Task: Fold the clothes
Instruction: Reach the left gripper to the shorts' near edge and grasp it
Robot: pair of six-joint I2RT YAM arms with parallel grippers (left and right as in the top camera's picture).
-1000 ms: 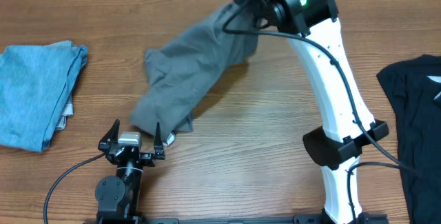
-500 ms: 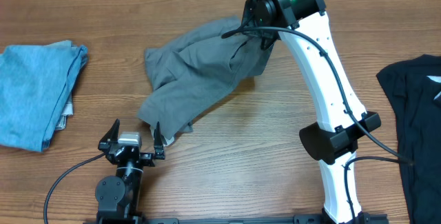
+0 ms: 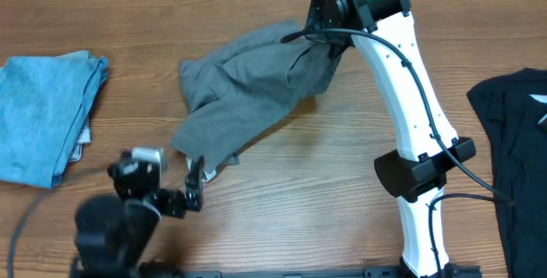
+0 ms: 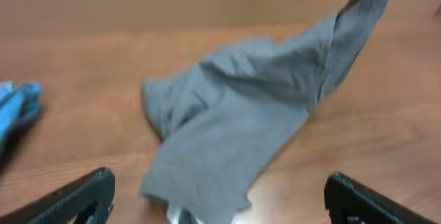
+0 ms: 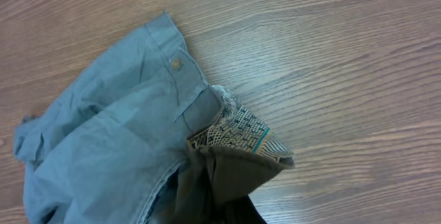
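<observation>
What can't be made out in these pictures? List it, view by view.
- Right end effector: overhead, its own wrist housing hides how the jaws stand; right wrist, a dark fabric fold covers them.
- Left end effector: overhead, blurred.
- Medium-grey woven shorts: left wrist, the lower hem is cut off by the bottom edge.
- Black shirt with a white mark: overhead, cut off by the right edge.
</observation>
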